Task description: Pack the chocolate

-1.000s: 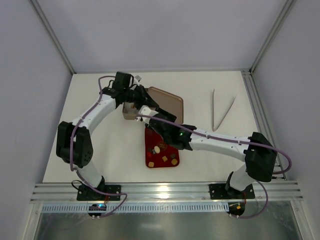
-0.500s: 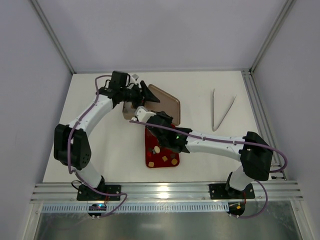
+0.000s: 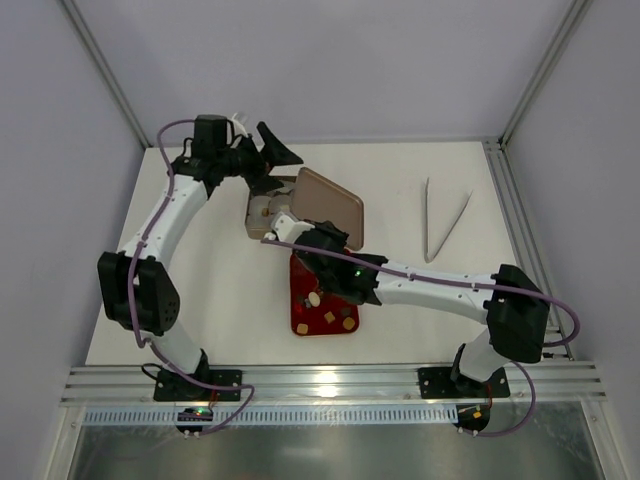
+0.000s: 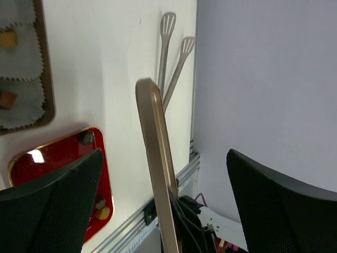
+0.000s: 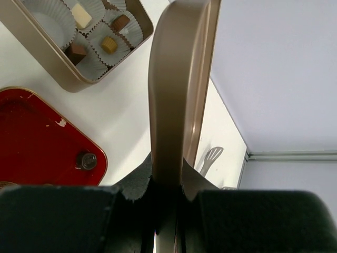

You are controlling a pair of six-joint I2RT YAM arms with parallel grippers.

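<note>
The chocolate lies in two places. Several pieces (image 3: 330, 318) sit on the red tray (image 3: 300, 312), and a few (image 5: 109, 44) sit in white paper cups inside the gold tin box (image 3: 250, 230). My right gripper (image 3: 300, 233) (image 5: 168, 174) is shut on the edge of the tin's gold lid (image 3: 328, 205) (image 5: 176, 89), which stands tilted up between box and tray. Behind the box, my left gripper (image 3: 270, 146) (image 4: 164, 154) hangs wide open and apart from the lid (image 4: 154, 158), which rises between its fingers without touching either one.
One pair of metal tongs (image 3: 445, 218) (image 4: 169, 47) lies on the white table at the right. Grey walls close in the back and sides. A dark round chocolate (image 5: 86, 159) sits at the red tray's corner (image 5: 31, 132). The aluminium rail (image 3: 320, 385) runs along the near edge.
My left gripper let go of the lid, opened wide and drew back toward the far left. My right gripper closed on the lid's edge and now holds it alone.
</note>
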